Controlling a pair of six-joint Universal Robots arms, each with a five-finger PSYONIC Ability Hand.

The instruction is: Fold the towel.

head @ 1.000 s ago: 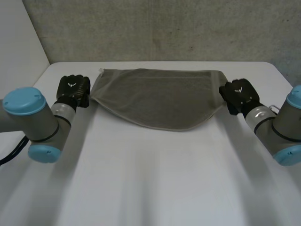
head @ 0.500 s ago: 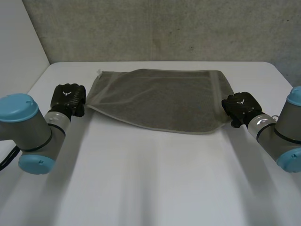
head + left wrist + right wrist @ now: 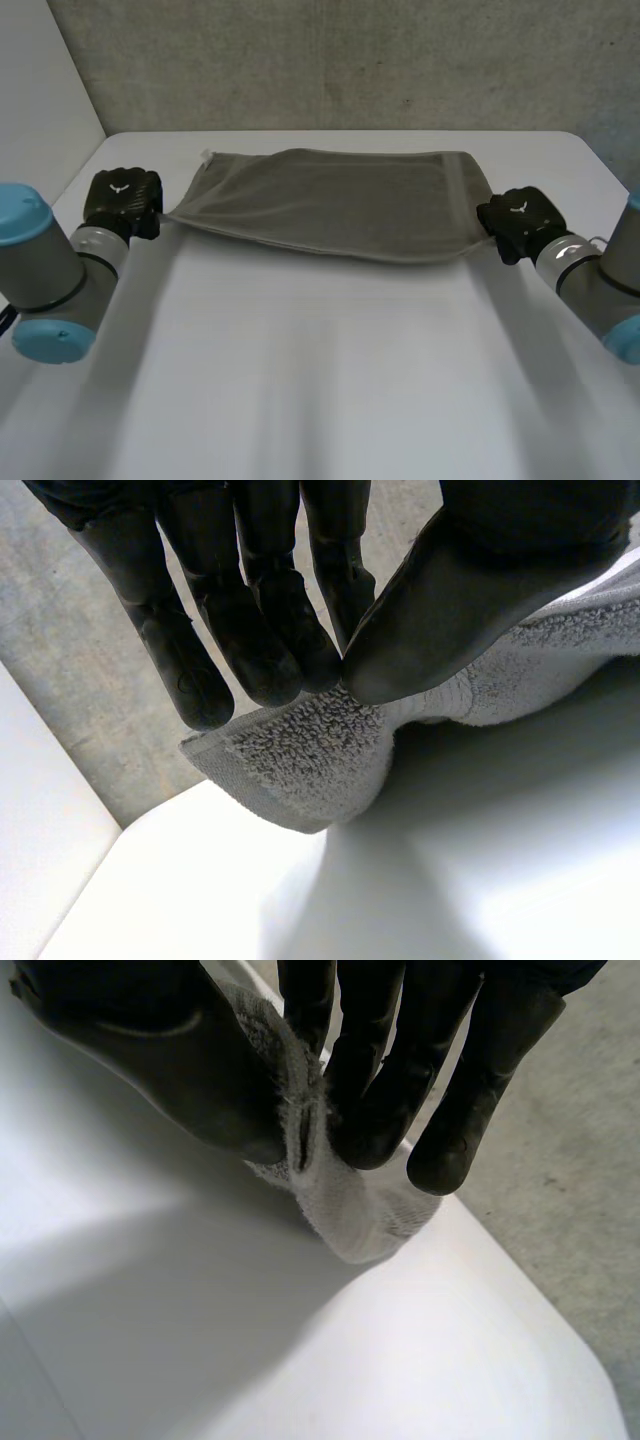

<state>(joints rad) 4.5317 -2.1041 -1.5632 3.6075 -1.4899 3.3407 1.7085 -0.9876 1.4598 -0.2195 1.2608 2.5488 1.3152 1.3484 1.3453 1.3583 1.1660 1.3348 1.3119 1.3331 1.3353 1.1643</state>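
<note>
At the near end, the bare front of the white table [image 3: 320, 400] is seen between the two arms. Further back, the near left corner of the grey towel [image 3: 330, 205] is pinched between the thumb and fingers of the left hand [image 3: 122, 200]. The near right corner is clamped the same way by the right hand [image 3: 520, 218]. Both pinched corners are lifted clear of the tabletop, and the near edge is stretched between them. The towel's far edge is laid toward the back of the table. Behind it, a grey concrete wall [image 3: 330, 60] is seen.
</note>
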